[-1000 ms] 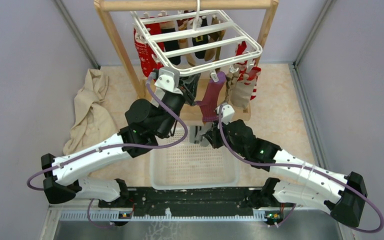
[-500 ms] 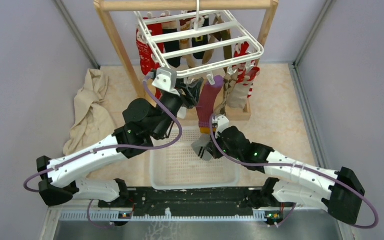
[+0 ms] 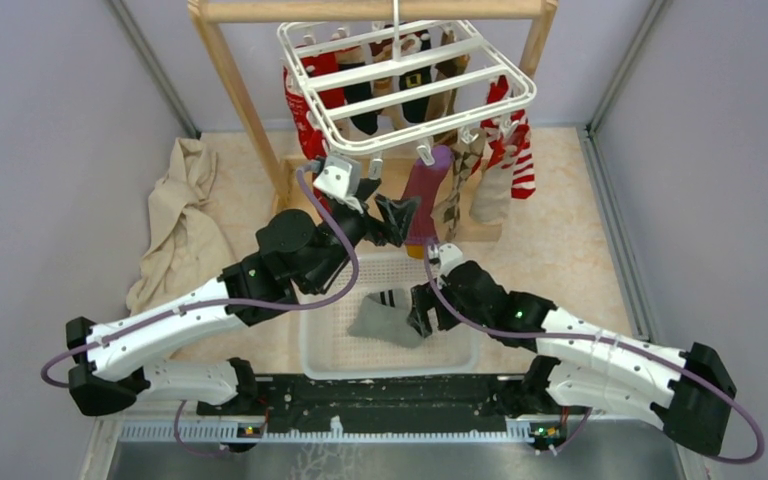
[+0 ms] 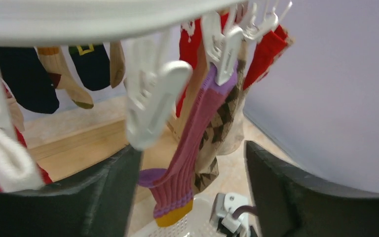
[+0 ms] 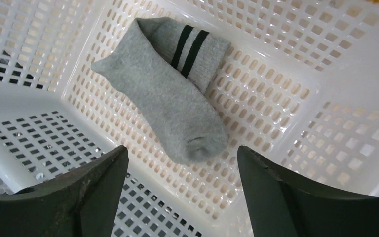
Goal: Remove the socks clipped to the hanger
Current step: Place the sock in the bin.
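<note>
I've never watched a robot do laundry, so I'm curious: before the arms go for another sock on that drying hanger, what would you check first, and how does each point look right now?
1. Grey striped sock lies loose in the white mesh basket: ok.
2. Right gripper is open and empty above it: ok.
3. Left gripper is open, holding nothing: ok.
4. Magenta sock hangs from a clip on the white hanger, in front of the left gripper: ok.
5. Left gripper is near enough to close on that sock: cannot tell.
</note>
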Controlling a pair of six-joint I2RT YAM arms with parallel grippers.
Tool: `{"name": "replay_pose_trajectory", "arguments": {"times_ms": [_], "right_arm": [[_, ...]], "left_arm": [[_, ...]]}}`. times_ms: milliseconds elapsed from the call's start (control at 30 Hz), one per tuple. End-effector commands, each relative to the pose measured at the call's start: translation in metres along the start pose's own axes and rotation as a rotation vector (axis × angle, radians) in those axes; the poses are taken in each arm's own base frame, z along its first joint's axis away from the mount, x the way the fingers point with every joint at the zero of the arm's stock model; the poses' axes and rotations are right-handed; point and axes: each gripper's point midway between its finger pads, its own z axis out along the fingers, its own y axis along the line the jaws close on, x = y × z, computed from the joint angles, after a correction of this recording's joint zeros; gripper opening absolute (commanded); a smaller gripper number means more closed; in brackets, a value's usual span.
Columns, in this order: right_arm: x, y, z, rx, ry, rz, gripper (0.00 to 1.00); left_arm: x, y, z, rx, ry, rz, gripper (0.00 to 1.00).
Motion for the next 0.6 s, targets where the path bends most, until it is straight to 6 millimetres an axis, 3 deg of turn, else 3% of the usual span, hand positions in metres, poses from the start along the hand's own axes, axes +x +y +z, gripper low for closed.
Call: {"name": "replay_pose_trajectory", "arguments": {"times_ms": [0, 33, 367, 567], "right_arm": [[-0.027, 0.016, -0.029, -0.055, -0.072, -0.025, 0.89], [-0.029, 0.018, -0.033, -0.062, -0.077, -0.029, 0.92], [-0.046, 0.033, -0.075, -0.143, -0.137, 0.018, 0.93], [-0.05, 0.046, -0.09, -0.197, -0.115, 0.045, 0.93]], "left_arm": [[0.008, -0.019, -0.009, 0.065, 0.049, -0.034, 0.95], [0.011, -0.025, -0.012, 0.078, 0.06, -0.034, 0.99], [0.042, -0.074, -0.043, 0.088, 0.178, -0.019, 0.99], [0.042, -0.107, -0.072, 0.153, 0.215, -0.051, 0.99]]}}
